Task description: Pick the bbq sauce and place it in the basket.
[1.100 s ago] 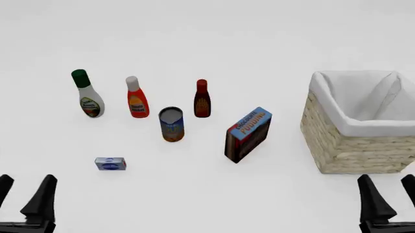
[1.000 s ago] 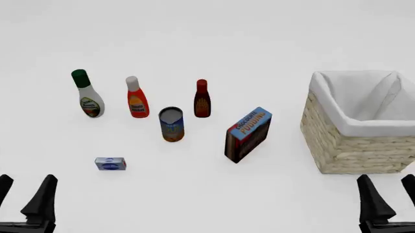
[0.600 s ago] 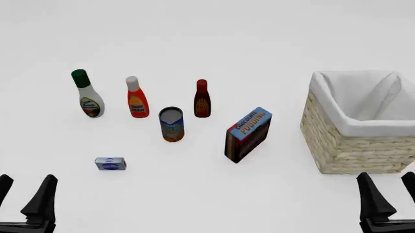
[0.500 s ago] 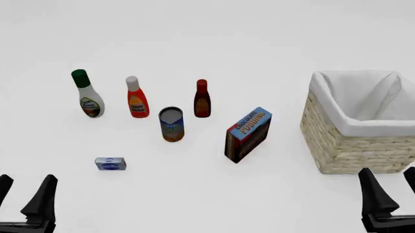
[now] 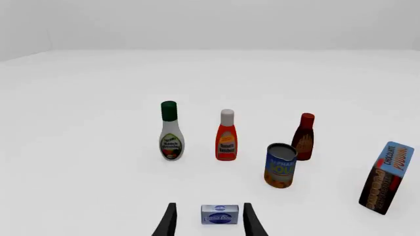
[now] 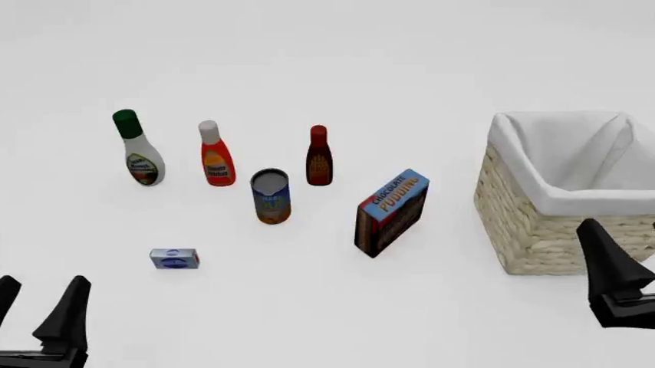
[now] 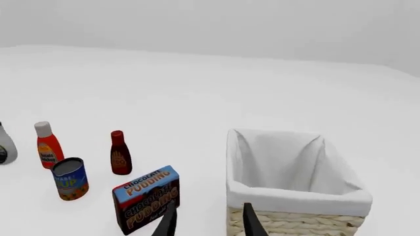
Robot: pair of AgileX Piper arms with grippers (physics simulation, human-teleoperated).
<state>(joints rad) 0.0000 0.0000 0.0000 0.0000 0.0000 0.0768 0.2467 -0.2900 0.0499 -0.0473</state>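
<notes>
The bbq sauce (image 6: pixel 318 157), a dark red-brown bottle with a red cap, stands upright mid-table, also in the left wrist view (image 5: pixel 305 137) and the right wrist view (image 7: pixel 120 153). The basket (image 6: pixel 553 201), wicker with a white lining, sits at the right with nothing showing inside (image 7: pixel 295 199). My left gripper (image 6: pixel 43 282) is open near the front left corner, far from the bottle (image 5: pixel 209 205). My right gripper (image 6: pixel 620 226) is open in front of the basket's near wall, one finger partly cut off by the frame edge (image 7: pixel 210 206).
A white bottle with a green cap (image 6: pixel 137 153) and a red-orange bottle with a white cap (image 6: pixel 215 157) stand left of the sauce. A blue can (image 6: pixel 270 196) and a chocolate pudding box (image 6: pixel 391 212) sit in front of it. A small blue box (image 6: pixel 174 258) lies front left.
My right gripper has risen and shifted forward and slightly right, now overlapping the basket's near wall in the front view. The left gripper and all objects have stayed put.
</notes>
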